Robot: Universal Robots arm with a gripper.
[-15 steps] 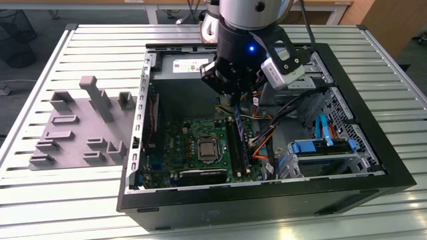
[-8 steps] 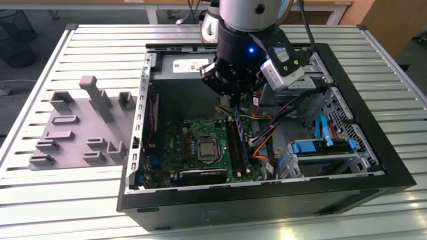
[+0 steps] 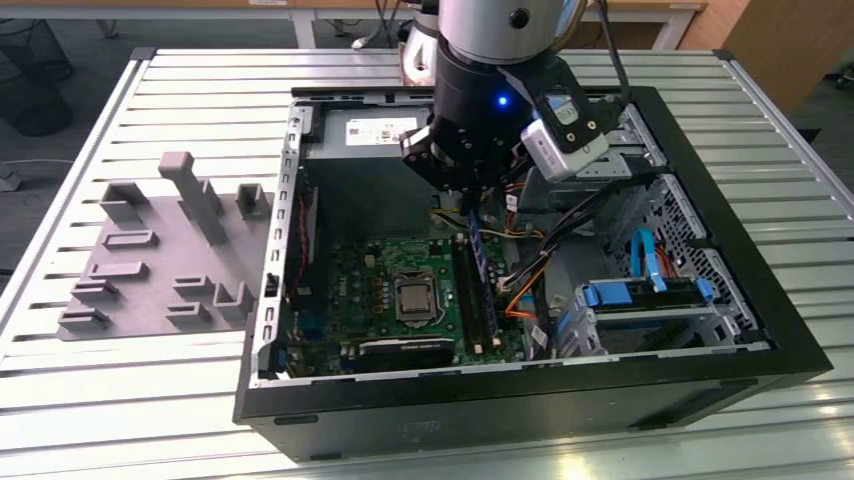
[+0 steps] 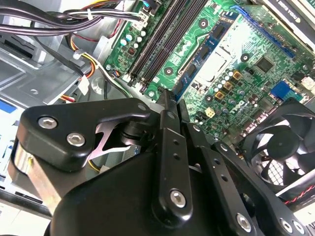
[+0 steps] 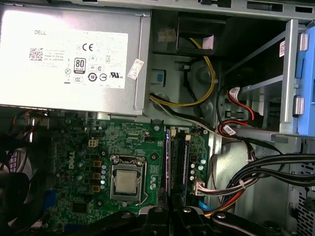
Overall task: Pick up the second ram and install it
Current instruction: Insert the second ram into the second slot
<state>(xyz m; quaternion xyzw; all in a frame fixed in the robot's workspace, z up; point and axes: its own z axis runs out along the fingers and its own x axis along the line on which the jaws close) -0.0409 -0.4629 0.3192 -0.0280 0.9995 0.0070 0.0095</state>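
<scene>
- Your black gripper (image 3: 465, 195) (image 4: 170, 98) (image 5: 170, 214) is hanging inside the open black computer case (image 3: 534, 385), low over the green motherboard (image 3: 400, 265) (image 5: 133, 142). It is clenched.
- The second ram (image 3: 481, 280) (image 5: 168, 162), a slim blue stick, is standing on edge along the long black slots directly beneath the gripper. The gripper is holding it.
- The square silver processor socket (image 3: 416, 298) (image 5: 127, 179) is sitting just beside those slots.
- The grey power-supply box (image 3: 367, 125) (image 5: 69, 59) is lying beyond the gripper, at the board's far end.
- The grey plastic holder tray (image 3: 147, 250) with upright posts is sitting well apart, outside the case, on the slatted metal table (image 3: 134, 400).
</scene>
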